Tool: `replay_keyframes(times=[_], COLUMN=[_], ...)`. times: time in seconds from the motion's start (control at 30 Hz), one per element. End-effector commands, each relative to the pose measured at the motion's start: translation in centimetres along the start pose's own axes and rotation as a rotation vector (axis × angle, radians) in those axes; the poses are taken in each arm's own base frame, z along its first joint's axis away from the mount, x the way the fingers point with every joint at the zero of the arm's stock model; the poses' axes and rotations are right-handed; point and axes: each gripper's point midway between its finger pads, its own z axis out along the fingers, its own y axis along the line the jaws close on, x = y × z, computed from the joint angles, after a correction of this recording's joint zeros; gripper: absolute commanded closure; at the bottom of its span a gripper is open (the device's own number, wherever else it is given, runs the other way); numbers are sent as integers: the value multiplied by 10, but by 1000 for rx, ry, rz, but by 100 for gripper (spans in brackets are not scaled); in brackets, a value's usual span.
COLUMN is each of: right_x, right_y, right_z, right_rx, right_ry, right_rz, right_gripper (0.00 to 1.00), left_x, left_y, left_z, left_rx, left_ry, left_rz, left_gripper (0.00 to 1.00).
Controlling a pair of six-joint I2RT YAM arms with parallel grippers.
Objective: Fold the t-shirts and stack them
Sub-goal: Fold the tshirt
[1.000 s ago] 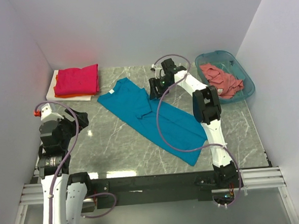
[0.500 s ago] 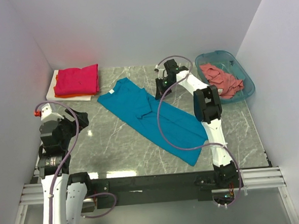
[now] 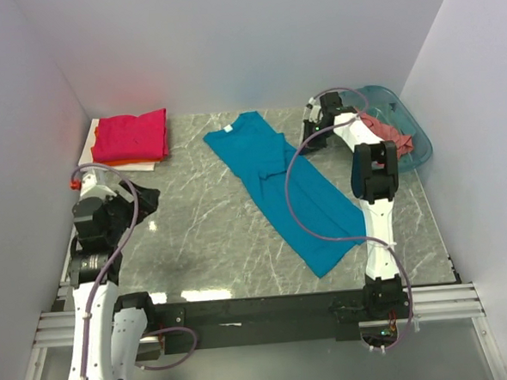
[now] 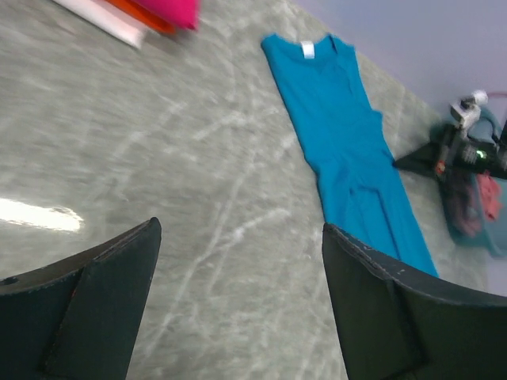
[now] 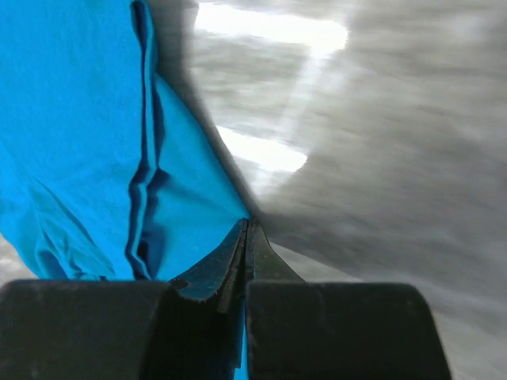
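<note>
The teal-blue t-shirt (image 3: 289, 186) lies stretched out on the marble table, collar at the back and hem toward the front right. My right gripper (image 3: 306, 142) is shut on its right edge near the sleeve; in the right wrist view the pinched cloth (image 5: 71, 142) bunches left of the closed fingertips (image 5: 247, 228). My left gripper (image 3: 147, 199) hovers open over bare table at the left, nothing between its fingers (image 4: 103, 301). A folded magenta-red t-shirt (image 3: 130, 135) rests on an orange one (image 3: 131, 166) at the back left. A salmon-pink t-shirt (image 3: 386, 133) lies crumpled in the basket.
The folded pile sits on a flat white board (image 3: 88, 155) in the back left corner. A translucent teal basket (image 3: 416, 146) stands at the back right, just to the right of the right gripper. White walls close in the left, back and right sides.
The right gripper shut on the teal-blue shirt's edge and dragged it toward the back right, turning and stretching it. The left arm moved slightly away from its base.
</note>
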Motion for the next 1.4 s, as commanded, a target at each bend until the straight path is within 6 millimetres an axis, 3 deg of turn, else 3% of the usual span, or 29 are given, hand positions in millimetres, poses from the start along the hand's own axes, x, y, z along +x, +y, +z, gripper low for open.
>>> replay_keyframes(times=[0.0, 0.03, 0.1, 0.13, 0.2, 0.23, 0.3, 0.33, 0.37, 0.4, 0.47, 0.5, 0.53, 0.6, 0.63, 0.67, 0.7, 0.73, 0.77, 0.83, 0.9, 0.93, 0.97, 1.0, 1.03, 1.13, 1.27, 1.37], right_x=[-29, -31, -32, -30, -33, -34, -28, -34, -24, -28, -19, -6, 7, 34, 46, 68, 74, 81, 103, 113, 136, 144, 158, 163, 168, 187, 213, 229], right_y=[1, -2, -2, 0, 10, 14, 19, 30, 32, 46, 57, 73, 81, 92, 100, 95, 101, 103, 101, 108, 113, 114, 107, 116, 117, 122, 128, 127], right_z=[-38, -40, -45, -48, -61, -67, -74, -91, -93, -111, -123, -133, -137, -150, -152, -147, -161, -164, -159, -173, -177, -177, -173, -178, -179, -183, -178, -163], right_rx=[51, 59, 63, 59, 47, 50, 72, 76, 78, 82, 75, 12, -22, -76, -100, -104, -103, -107, -117, -106, -104, -97, -68, -69, -62, -64, -71, -23], right_ry=[-114, -123, -129, -115, -124, -131, -132, -170, -155, -189, -193, -184, -161, -137, -129, -90, -118, -123, -88, -120, -111, -107, -78, -104, -105, -103, -45, 1], right_rz=[-34, -35, -54, -65, -113, -128, -198, -236, -274, -318, -375, -455, -491, -582, -613, -630, -657, -677, -694, -743, -801, -823, -846, -891, -911, -967, -1055, -1120], right_gripper=[100, 100, 100, 88, 77, 69, 62, 58, 55, 52, 50, 48, 44, 43, 43, 42, 42, 42, 42, 42, 42, 42, 42, 42, 42, 42, 42, 42], left_x=[11, 26, 34, 43, 52, 60, 78, 84, 86, 92, 100, 102, 109, 119, 123, 128, 136, 140, 143, 150, 143, 160, 162, 156, 170, 173, 165, 154], left_y=[-37, -37, -50, -50, -59, -63, -81, -87, -86, -91, -88, -89, -85, -82, -85, -85, -85, -90, -91, -95, -108, -96, -96, -101, -88, -83, -68, -64], left_z=[11, 20, 27, 41, 58, 78, 96, 120, 135, 146, 186, 200, 224, 246, 269, 279, 284, 304, 312, 331, 346, 351, 355, 362, 364, 371, 376, 376], left_rx=[221, 248, 324, 332, 315, 263, 240, 208, 160, 149, 79, 58, 9, -37, -54, -71, -91, -99, -111, -126, -107, -144, -149, -141, -191, -212, -264, -274], left_ry=[74, 128, 174, 212, 248, 283, 344, 382, 386, 407, 425, 425, 445, 473, 483, 498, 532, 538, 547, 560, 545, 578, 581, 569, 598, 604, 569, 547], left_rz=[-69, -105, -192, -220, -222, -209, -175, -175, -186, -188, -213, -226, -230, -228, -228, -224, -217, -212, -206, -192, -198, -194, -195, -193, -186, -179, -171, -163], left_gripper=[13, 14, 13, 14, 17, 17, 19, 21, 25, 28, 37, 39, 42, 45, 47, 51, 52, 54, 55, 56, 56, 57, 58, 59, 65, 77, 89, 89])
